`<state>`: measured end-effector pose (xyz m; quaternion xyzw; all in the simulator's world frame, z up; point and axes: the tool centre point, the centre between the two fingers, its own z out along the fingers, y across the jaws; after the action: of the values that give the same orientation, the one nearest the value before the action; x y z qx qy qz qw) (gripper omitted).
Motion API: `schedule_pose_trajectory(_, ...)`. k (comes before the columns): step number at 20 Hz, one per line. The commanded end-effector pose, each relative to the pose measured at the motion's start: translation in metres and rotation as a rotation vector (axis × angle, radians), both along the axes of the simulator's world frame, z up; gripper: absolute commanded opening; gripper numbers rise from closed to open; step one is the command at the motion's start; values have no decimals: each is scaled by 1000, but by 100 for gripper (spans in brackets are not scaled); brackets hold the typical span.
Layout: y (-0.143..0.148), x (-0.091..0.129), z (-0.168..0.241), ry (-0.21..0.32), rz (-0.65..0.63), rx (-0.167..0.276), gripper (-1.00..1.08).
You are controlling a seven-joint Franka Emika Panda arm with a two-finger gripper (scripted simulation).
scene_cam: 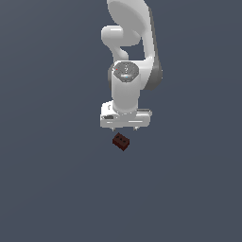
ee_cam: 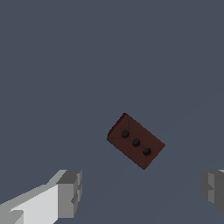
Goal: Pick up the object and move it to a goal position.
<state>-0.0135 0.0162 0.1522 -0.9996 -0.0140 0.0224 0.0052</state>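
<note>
The object is a small dark red-brown rectangular block (scene_cam: 121, 141) lying on the flat grey floor, turned at an angle. In the wrist view the block (ee_cam: 135, 141) shows three small dark holes in a row on its upper face. My white gripper (scene_cam: 124, 128) hangs just above and slightly behind the block, not touching it. Its fingers (ee_cam: 70, 192) stand wide apart in the wrist view, with nothing between them. The block lies ahead of the gap between the fingers, apart from both.
The white arm (scene_cam: 127, 56) rises behind the gripper toward the top of the exterior view. The grey floor (scene_cam: 47, 179) is plain and uniform all around.
</note>
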Motion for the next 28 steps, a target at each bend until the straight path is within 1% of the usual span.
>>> schedule_pose_trajectory(1, 0, 0, 0, 0, 0, 0, 100)
schedule_pose_trajectory(4, -3, -2, -1, 7, -3, -5, 100)
schedule_pose_trajectory(9, -13, -10, -3, 33, -16, -25, 100)
schedule_pose_trajectory(16, -14, -10, -4, 34, -6, -25, 100)
schedule_pose_trajectory(22, -14, -9, -9, 29, 51, -23, 100)
schedule_pose_trajectory(28, -15, -8, -18, 21, 155, -19, 100)
